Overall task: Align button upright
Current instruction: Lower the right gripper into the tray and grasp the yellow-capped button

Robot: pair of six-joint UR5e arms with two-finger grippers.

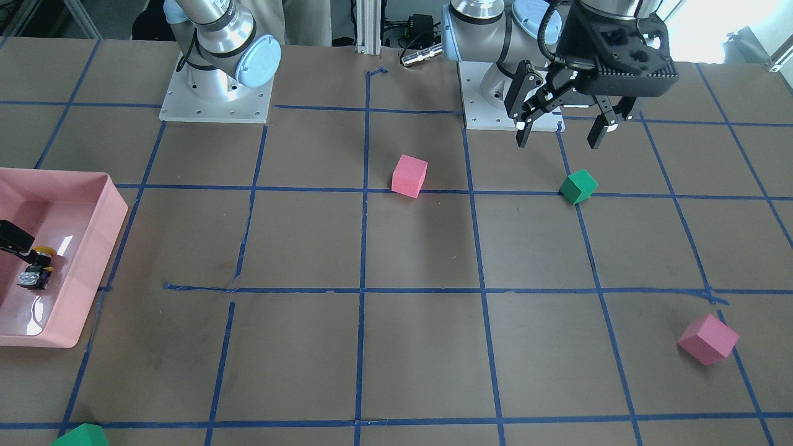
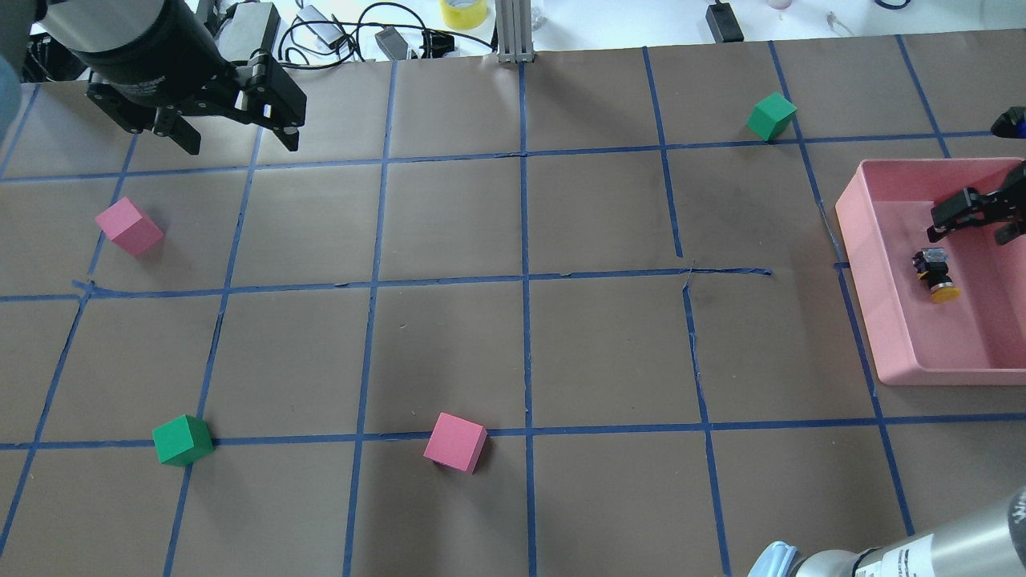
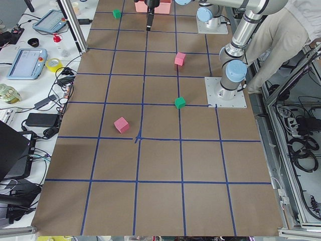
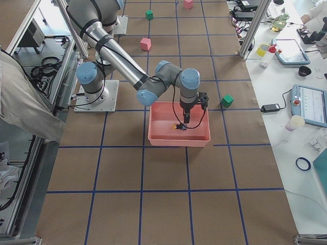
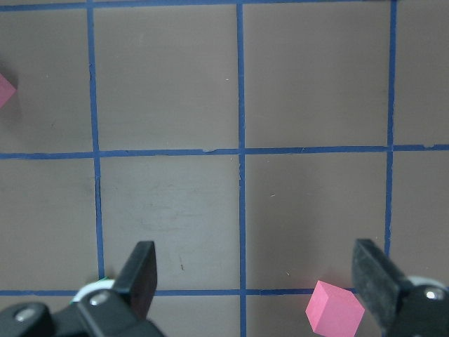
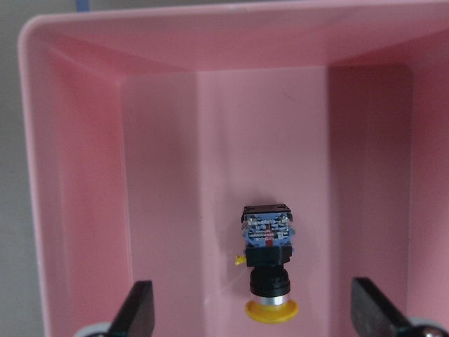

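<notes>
The button (image 6: 269, 263) lies on its side on the floor of the pink tray (image 6: 35, 175), its yellow cap toward the camera's lower edge and its silvery contact end away from it. In the overhead view the button (image 2: 935, 274) rests in the tray (image 2: 874, 320) at the table's right edge. My right gripper (image 2: 974, 228) hangs just above it, open, with a finger on either side of the button in the right wrist view and nothing held. My left gripper (image 2: 240, 143) hovers open and empty over the far left of the table, well away from the tray.
Two pink cubes (image 2: 128, 226) (image 2: 455, 441) and two green cubes (image 2: 183, 440) (image 2: 771, 115) are scattered on the brown, blue-taped table. Cables and a yellow tape roll (image 2: 462, 12) lie beyond the far edge. The tray walls enclose the button with room to spare.
</notes>
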